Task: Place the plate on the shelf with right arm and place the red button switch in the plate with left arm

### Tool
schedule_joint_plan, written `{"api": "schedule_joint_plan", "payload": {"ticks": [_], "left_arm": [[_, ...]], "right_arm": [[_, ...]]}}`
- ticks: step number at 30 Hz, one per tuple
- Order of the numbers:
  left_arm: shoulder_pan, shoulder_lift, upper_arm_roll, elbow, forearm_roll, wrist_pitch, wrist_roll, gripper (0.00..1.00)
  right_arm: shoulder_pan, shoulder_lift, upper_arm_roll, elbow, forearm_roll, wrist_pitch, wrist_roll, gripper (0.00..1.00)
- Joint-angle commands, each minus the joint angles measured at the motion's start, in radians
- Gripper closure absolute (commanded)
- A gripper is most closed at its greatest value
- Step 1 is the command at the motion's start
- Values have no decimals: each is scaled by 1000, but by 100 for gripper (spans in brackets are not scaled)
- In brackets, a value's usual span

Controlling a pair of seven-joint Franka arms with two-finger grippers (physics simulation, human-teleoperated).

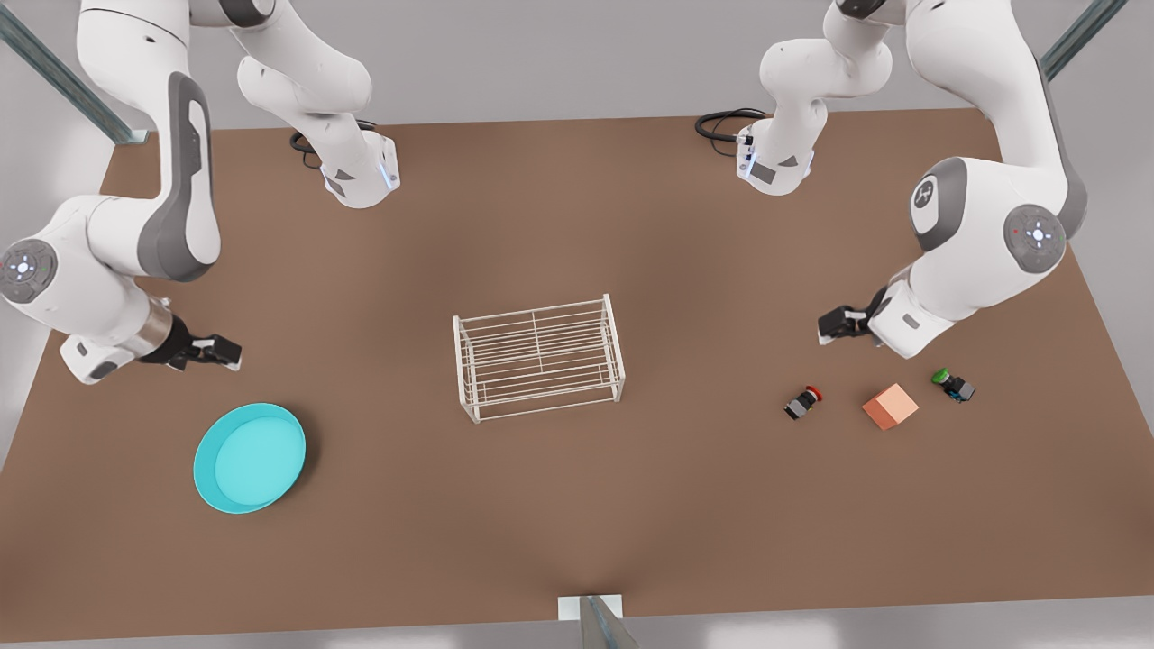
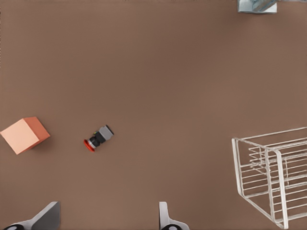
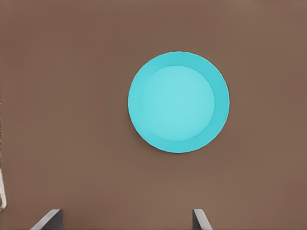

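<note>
The right claw (image 1: 233,353) hangs spread and empty over the counter (image 1: 577,225), with the plate (image 1: 250,458) lying flat just beyond it, at about five o'clock from it in the front view; the left claw (image 1: 825,326) is likewise spread and empty, with the red button switch (image 1: 801,402) on its side near it at about seven o'clock. The shelf (image 1: 539,358) stands upright at the counter's middle, well apart from the plate at its eight o'clock and from the switch at its three o'clock. By my judgement nothing is begun, and the plate comes first: the right claw should drop over the rim (image 3: 220,122) and pinch it there, since the dish lies flat and is far too broad to span. An orange cube (image 1: 890,406) and a green-capped switch (image 1: 953,385) sit beside the red one and should be left alone. The counter is plain brown and matte, the wall behind pale grey, with metal struts (image 1: 63,77) at the corners.
</note>
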Motion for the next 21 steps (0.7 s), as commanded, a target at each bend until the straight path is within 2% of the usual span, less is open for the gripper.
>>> {"api": "schedule_joint_plan", "payload": {"ticks": [1, 3, 6, 12, 21], "left_arm": [[-1, -1, 0, -1, 2, 66, -17, 0], [1, -1, 0, 7, -1, 68, -23, 0], [8, -3, 3, -7, 1, 40, -11, 0], [7, -3, 3, -9, 2, 19, -2, 0], [7, -1, 3, -10, 2, 0, -8, 0]], "right_arm": [[-1, 10, 0, 8, 11, 52, -127, 0], [-4, 35, -3, 23, 25, 64, -204, 0], [-87, 205, -3, 172, 112, 66, -434, 0], [-185, 455, 2, 351, 238, 66, -713, 0], [-296, 697, 58, 548, 246, 67, -839, 0]]}}
